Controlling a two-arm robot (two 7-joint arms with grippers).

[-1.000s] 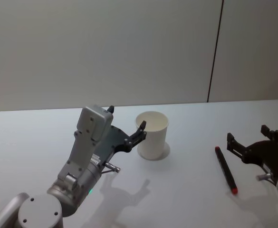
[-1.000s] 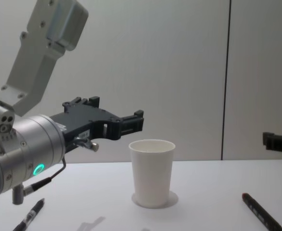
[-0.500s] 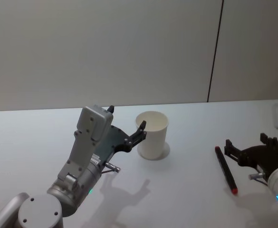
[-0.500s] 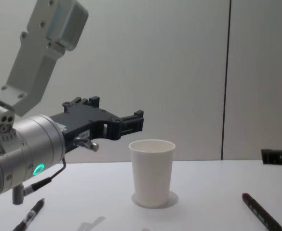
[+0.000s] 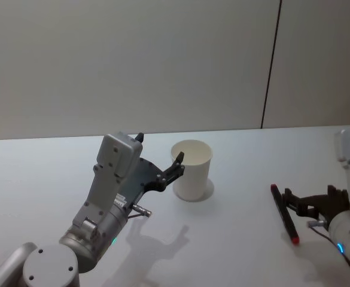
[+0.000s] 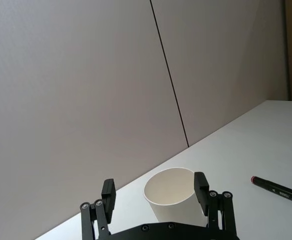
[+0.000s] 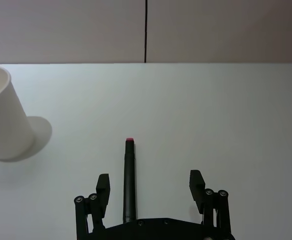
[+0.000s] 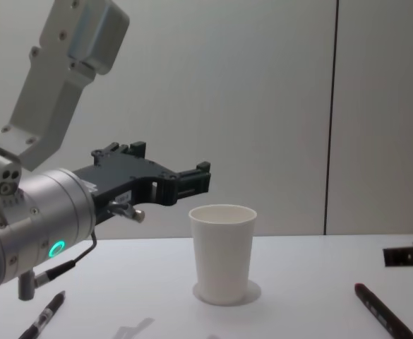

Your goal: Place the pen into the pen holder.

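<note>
The pen [image 5: 284, 214], dark with a red tip, is laid flat on the desk [image 5: 234, 251], to the right of the paper cup [image 5: 192, 170] and well apart from it. The right gripper [image 7: 149, 179] is positioned low over the desk with its jaws open; one end of the pen is seen between them, not gripped. The cup is stood upright. The left gripper [image 5: 160, 149] is held just beside the cup at rim height, jaws open and empty
</note>
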